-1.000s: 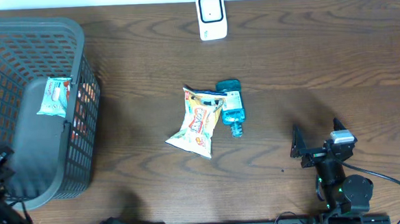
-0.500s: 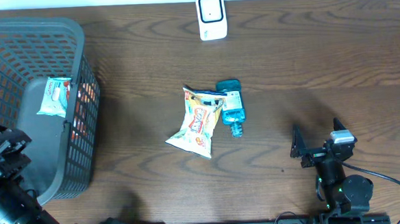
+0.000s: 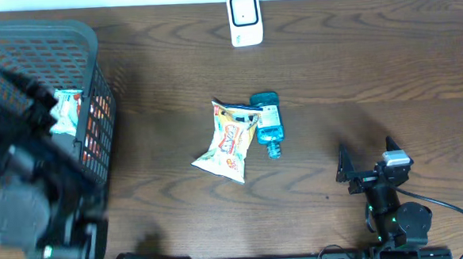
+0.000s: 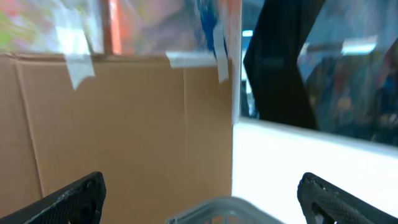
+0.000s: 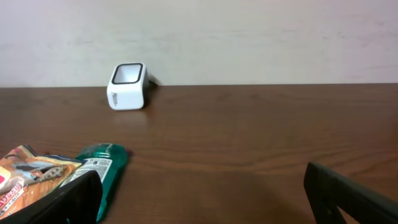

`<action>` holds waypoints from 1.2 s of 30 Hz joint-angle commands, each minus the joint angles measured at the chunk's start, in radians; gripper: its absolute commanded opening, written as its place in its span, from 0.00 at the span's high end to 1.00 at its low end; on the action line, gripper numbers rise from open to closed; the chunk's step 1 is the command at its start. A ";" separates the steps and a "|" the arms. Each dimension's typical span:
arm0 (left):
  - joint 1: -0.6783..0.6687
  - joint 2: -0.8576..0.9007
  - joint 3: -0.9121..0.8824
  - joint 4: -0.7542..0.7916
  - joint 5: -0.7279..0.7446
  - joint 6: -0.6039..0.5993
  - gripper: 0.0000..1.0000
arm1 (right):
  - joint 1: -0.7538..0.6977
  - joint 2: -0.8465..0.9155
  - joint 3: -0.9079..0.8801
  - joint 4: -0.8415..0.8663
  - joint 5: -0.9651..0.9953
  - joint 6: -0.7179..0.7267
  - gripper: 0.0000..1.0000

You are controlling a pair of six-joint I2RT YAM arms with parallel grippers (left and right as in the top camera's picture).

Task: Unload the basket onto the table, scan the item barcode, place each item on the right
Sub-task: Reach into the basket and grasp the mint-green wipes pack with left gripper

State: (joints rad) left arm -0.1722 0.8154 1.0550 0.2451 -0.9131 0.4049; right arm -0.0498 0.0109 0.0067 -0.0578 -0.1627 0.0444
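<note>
Overhead view showed the snack bag (image 3: 226, 143) and blue bottle (image 3: 268, 124) touching at the centre of the table (image 3: 371, 67), well apart from the white scanner (image 3: 244, 18); the left gripper (image 4: 202, 199), over the basket (image 3: 52, 40), and the right gripper (image 3: 368, 162) stood wide open and empty.

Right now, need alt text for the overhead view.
A snack bag and a teal bottle lie touching mid-table, with a white scanner at the far edge. At left, a grey basket holds a packet, with the blurred left arm over it. The right hand sits open and empty, near right.
</note>
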 commanded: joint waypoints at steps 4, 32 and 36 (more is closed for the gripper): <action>0.124 0.106 -0.004 -0.077 0.119 -0.181 0.02 | 0.006 -0.004 -0.001 -0.004 0.003 -0.008 0.01; 0.649 0.672 -0.003 -0.352 0.713 -0.644 0.02 | 0.006 -0.004 -0.001 -0.004 0.003 -0.008 0.01; 0.642 0.758 -0.003 -0.380 0.739 -0.624 0.02 | 0.006 -0.004 -0.001 -0.004 0.003 -0.008 0.01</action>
State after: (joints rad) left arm 0.4728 1.5269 1.0534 -0.1249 -0.2153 -0.2150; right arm -0.0498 0.0109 0.0067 -0.0578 -0.1627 0.0441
